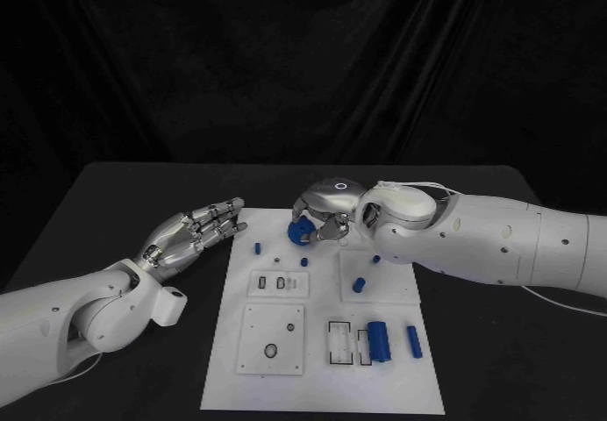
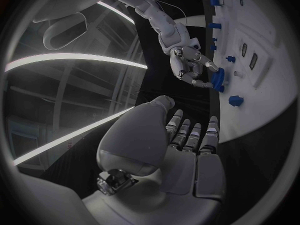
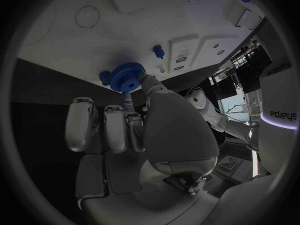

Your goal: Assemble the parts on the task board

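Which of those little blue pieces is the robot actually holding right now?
The round blue toothed gear, pinched in the right hand over the white task board's far edge. The other blue parts, like the long cylinder, lie untouched.

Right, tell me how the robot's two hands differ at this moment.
The right hand pinches a blue gear in its fingertips; the left hand holds nothing, its fingers stretched out and apart. The right hand is over the far edge of the task board; the left hand is beside the board's left edge, over the black table. Both are silver hands on white arms.
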You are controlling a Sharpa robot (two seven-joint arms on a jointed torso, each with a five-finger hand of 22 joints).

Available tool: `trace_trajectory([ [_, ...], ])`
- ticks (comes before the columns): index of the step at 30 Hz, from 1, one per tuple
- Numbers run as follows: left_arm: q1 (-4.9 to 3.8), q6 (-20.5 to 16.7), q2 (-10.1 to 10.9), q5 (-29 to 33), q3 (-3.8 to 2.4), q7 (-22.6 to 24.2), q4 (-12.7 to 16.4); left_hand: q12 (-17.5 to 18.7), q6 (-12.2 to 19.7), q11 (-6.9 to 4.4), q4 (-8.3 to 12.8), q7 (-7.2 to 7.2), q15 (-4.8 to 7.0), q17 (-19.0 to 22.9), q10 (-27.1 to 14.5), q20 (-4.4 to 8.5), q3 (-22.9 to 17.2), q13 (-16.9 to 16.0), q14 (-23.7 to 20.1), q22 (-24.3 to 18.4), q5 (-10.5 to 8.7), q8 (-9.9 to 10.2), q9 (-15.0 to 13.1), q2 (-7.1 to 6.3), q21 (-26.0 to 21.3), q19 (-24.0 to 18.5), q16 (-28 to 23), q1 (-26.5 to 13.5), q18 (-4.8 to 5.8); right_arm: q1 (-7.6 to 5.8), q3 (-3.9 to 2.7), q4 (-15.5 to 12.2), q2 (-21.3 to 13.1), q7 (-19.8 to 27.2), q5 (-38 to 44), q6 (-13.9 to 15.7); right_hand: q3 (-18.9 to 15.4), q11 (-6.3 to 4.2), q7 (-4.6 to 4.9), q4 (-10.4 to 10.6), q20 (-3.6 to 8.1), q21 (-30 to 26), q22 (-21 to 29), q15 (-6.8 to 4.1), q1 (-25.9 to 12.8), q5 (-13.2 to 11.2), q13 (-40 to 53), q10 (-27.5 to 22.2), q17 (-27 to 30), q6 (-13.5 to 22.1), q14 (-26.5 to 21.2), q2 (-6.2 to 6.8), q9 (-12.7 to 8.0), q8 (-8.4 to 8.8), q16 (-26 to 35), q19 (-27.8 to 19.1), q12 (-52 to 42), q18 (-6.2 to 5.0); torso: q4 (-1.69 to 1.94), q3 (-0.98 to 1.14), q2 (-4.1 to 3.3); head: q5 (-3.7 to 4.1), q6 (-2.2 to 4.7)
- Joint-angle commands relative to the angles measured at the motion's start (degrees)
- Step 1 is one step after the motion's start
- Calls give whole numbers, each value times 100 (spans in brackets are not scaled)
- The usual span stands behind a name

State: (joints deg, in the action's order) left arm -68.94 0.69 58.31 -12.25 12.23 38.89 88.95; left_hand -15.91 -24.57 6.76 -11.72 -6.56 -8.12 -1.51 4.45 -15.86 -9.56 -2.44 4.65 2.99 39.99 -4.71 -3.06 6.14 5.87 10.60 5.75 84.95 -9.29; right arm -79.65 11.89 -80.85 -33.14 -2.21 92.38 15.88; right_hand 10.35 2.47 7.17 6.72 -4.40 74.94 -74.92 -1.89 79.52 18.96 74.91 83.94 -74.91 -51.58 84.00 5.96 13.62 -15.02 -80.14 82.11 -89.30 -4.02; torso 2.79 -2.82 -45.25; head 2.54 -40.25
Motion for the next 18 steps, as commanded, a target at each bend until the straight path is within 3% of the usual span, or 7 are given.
trace_trajectory([
  [1, 0, 76, -21, 6, -4, 1164, 3, -18, 14, 42, 30, -46, -20, -6, 3, 11, -16, 0, 17, 6, -7, -32, -3, 54, 24, 33, 20, 3, -108, 21, -3, 27, 42, 74, 37, -8, 39, 5, 1, 9, -4, -33, -495, 23, -26, 0, 1416, 507, -220, 47, 226, -4, 2, 32, 19, 6, 11, -12, 3, 1, -3, 12, 6],
  [3, 0, 78, -24, 6, -4, 1163, 2, -18, 14, 42, 30, -46, -20, -6, 3, 11, -16, 0, 17, 6, -7, -32, -3, 54, 24, 33, 20, 3, -108, 24, -3, 45, 68, 75, 37, -23, 47, 12, 10, 2, -6, -54, -484, 28, -25, 4, 1403, 492, -213, 73, 222, 0, -4, 53, 26, -4, 22, -16, 1, 0, -1, 11, 5],
  [7, 0, 80, -26, 6, -4, 1160, 2, -18, 14, 42, 30, -46, -20, -6, 3, 11, -16, 0, 17, 6, -7, -32, -3, 54, 24, 33, 20, 3, -108, 30, -3, 81, 102, 69, 37, -63, 75, 60, 69, -11, -39, -109, -464, 69, -57, -112, 1333, 415, -176, 347, 201, 21, -100, 284, 62, -31, 85, -25, -11, 2, -1, 2, 4],
  [10, 0, 76, -22, 6, -4, 1155, 2, -18, 14, 42, 30, -46, -20, -6, 3, 11, -16, 0, 17, 6, -7, -32, -3, 54, 24, 33, 20, 3, -108, 41, -3, 100, 109, 67, 37, -91, 64, 42, 86, -16, -48, -181, -431, 63, -90, -372, 1224, 296, -115, 650, 173, 31, -210, 521, 118, -65, 185, -44, -25, 0, 5, -21, -6],
  [11, 0, 76, -21, 6, -4, 1155, 2, -18, 14, 42, 30, -46, -20, -6, 3, 11, -16, 0, 17, 6, -7, -32, -3, 54, 24, 33, 20, 3, -108, 44, -3, 103, 108, 68, 37, -90, 41, 6, 93, -6, -35, -196, -428, 39, -118, -561, 1200, 272, -109, 835, 170, 35, -278, 657, 125, -70, 207, -48, -25, 0, 6, -24, -9],
  [12, 0, 75, -21, 6, -4, 1153, 0, -18, 14, 42, 30, -46, -20, -6, 3, 11, -16, 0, 17, 6, -7, -32, -3, 54, 24, 33, 20, 3, -108, 47, -3, 106, 106, 69, 37, -83, 39, -2, 90, -6, -29, -202, -427, 33, -119, -582, 1197, 269, -106, 855, 169, 32, -290, 677, 129, -71, 210, -49, -25, -1, 9, -24, -10],
  [18, 0, 81, -25, 6, -4, 1151, -5, -18, 14, 42, 30, -46, -20, -6, 3, 11, -16, 0, 17, 6, -7, -32, -3, 54, 24, 33, 20, 3, -108, 58, -3, 107, 83, 84, 37, 15, -14, -118, -30, 21, 55, -239, -428, -62, -104, -716, 1147, 223, -94, 1730, 167, 50, -590, 1029, 148, -71, 260, -53, -17, 2, 15, -28, -27],
])
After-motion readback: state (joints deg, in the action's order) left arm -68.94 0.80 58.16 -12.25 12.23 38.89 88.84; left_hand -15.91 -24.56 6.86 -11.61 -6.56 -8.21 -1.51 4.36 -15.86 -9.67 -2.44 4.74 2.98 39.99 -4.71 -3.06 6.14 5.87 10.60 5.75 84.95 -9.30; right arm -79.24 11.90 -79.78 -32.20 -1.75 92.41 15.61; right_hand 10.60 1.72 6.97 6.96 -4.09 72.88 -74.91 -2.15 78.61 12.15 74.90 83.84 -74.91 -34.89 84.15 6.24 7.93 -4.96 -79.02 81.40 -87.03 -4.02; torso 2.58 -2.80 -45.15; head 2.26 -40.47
